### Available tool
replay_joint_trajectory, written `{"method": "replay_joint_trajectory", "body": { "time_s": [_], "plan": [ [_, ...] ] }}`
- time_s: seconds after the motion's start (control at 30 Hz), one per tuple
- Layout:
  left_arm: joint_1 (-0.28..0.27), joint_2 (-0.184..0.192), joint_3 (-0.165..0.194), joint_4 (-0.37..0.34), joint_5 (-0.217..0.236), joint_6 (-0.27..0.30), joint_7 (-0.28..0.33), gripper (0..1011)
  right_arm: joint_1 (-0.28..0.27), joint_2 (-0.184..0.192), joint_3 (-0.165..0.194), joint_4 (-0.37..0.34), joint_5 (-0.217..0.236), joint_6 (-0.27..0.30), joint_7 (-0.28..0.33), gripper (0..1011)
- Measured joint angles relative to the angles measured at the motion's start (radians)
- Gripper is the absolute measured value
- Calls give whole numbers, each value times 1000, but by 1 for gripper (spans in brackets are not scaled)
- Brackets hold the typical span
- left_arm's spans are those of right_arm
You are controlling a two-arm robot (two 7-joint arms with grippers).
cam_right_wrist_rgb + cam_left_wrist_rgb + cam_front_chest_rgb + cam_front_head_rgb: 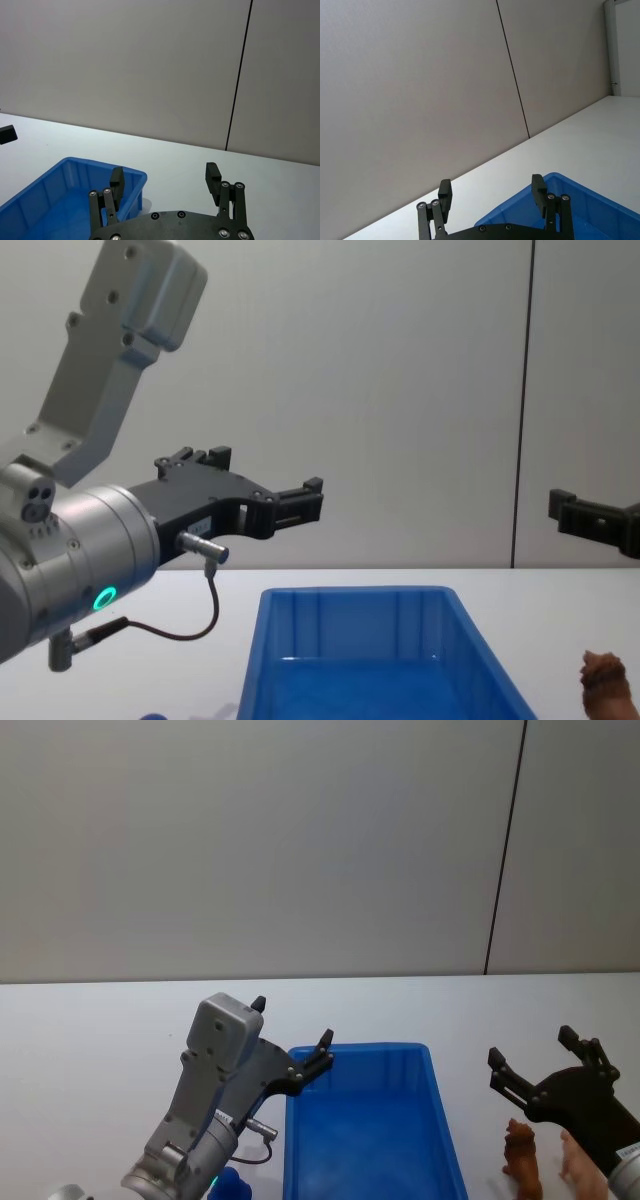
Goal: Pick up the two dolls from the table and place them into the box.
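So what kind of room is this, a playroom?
Probably a robot lab or test room, not a playroom: a plain white table, bare grey wall panels, a blue box, and the robot's left gripper and right gripper open above the table.

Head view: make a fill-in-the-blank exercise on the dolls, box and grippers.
The brown doll stands on the table at the box's ___ side.
The blue-headed doll lies at the box's ___ side.
The left gripper and the right gripper both hang with fingers ___.
Missing: right; left; open.
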Motion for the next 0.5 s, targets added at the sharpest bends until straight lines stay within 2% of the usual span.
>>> {"method": "replay_joint_trajectory", "body": {
  "time_s": [0.5],
  "plan": [
    [0, 0, 0, 0, 0, 0, 0, 1003, 0, 0, 0, 0, 0, 0, 0, 1001]
  ]
}}
